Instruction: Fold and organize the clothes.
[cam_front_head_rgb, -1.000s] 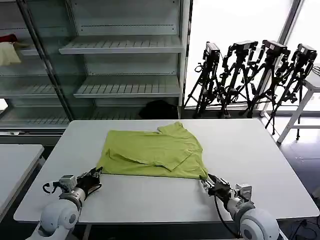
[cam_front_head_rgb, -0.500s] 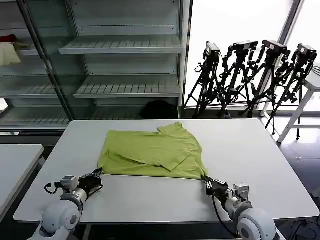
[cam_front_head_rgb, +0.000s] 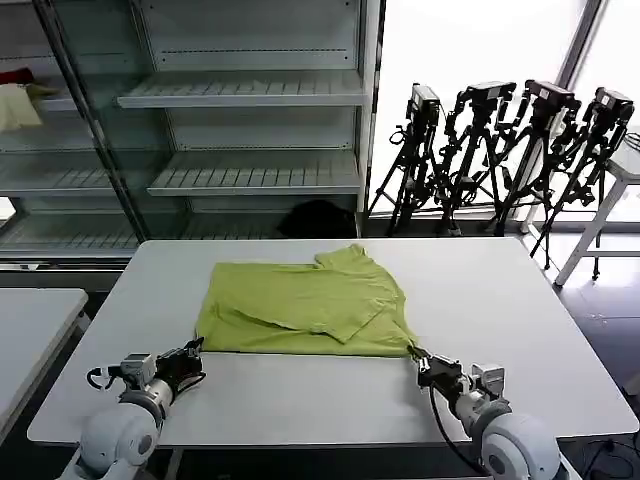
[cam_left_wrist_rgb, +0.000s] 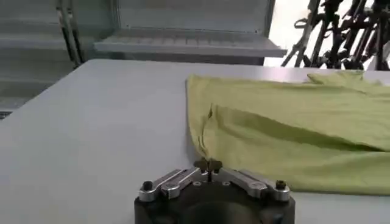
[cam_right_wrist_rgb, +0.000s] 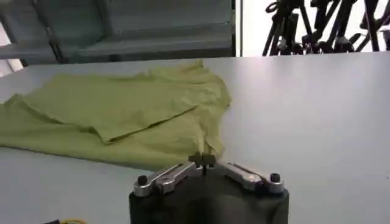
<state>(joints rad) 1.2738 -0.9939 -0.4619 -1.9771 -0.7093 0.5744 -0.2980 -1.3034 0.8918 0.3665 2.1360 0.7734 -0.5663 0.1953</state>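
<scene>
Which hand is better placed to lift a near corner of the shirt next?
Probably either hand: the right is shut, at the shirt's near right corner. The left hand, also shut, grips its own corner.

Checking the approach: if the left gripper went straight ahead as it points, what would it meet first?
Likely the near corner of the T-shirt; the shut left gripper points at its edge, already gripping it.

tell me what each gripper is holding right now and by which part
Both grippers are shut on the T-shirt: the left gripper pinches its near-left hem corner, the right gripper its near-right hem corner.

lime t-shirt (cam_front_head_rgb: 305, 308) on white table (cam_front_head_rgb: 500, 290)
</scene>
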